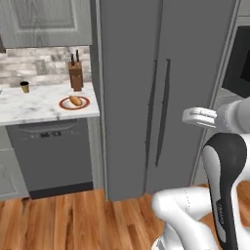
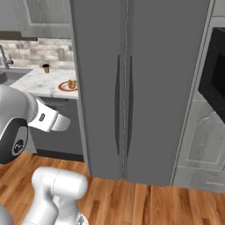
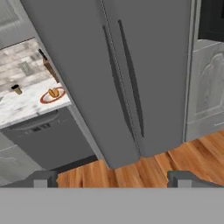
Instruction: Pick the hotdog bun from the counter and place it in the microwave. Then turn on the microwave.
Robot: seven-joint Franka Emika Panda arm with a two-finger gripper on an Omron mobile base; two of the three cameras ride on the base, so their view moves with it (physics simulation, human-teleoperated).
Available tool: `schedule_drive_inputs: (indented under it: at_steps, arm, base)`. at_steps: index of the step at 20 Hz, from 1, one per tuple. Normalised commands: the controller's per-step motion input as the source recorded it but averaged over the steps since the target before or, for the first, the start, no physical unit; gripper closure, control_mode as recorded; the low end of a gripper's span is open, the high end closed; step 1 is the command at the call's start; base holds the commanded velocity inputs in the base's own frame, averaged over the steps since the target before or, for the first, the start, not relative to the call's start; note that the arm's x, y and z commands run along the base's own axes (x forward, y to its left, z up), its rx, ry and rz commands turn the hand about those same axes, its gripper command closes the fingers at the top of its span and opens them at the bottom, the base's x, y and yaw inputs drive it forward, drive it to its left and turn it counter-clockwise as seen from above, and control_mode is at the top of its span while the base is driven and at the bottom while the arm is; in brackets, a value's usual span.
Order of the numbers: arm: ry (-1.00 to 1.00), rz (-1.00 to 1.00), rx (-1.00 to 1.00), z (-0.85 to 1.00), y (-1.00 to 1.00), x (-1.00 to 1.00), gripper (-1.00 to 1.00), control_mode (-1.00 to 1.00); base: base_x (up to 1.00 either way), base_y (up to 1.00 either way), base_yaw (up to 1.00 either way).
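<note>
The hotdog bun (image 1: 75, 100) is a small orange-brown roll lying on a red-rimmed plate (image 1: 63, 104) near the right end of the marble counter (image 1: 29, 107). The bun (image 2: 72, 84) also appears far off in the hand view (image 3: 53, 92). The microwave (image 1: 241, 63) shows as a dark window at the far right (image 2: 216, 74), past the fridge. My gripper (image 3: 113, 180) hangs open in the air in front of the fridge, well away from both, with nothing between its fingertips (image 3: 43, 179). In the left base view the gripper (image 1: 189, 116) points left.
A tall grey double-door fridge (image 1: 156, 97) stands between counter and microwave. On the counter stand a knife block (image 1: 75, 75) and a small dark cup (image 1: 25, 87). A dishwasher (image 1: 51, 156) sits below. A sink faucet (image 2: 4, 57) is at far left. The floor is wood.
</note>
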Motion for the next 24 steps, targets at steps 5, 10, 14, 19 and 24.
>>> schedule_drive_inputs:
  at_steps: [5,10,14,19,24]
  arm:
    - [0.00,0.00,0.00,0.00,0.00,0.00,-1.00,1.00]
    - [0.00,0.00,0.00,0.00,0.00,0.00,-1.00,1.00]
    - [0.00,0.00,0.00,0.00,0.00,0.00,-1.00,1.00]
    - [0.00,0.00,0.00,0.00,0.00,0.00,-1.00,1.00]
    - [0.00,0.00,0.00,0.00,0.00,0.00,-1.00,1.00]
  base:
    - [0.21,0.52,0.00]
    - [0.32,0.47,0.00]
    - [0.44,0.39,0.00]
    - [0.45,0.42,0.00]
    - [0.47,0.42,0.00]
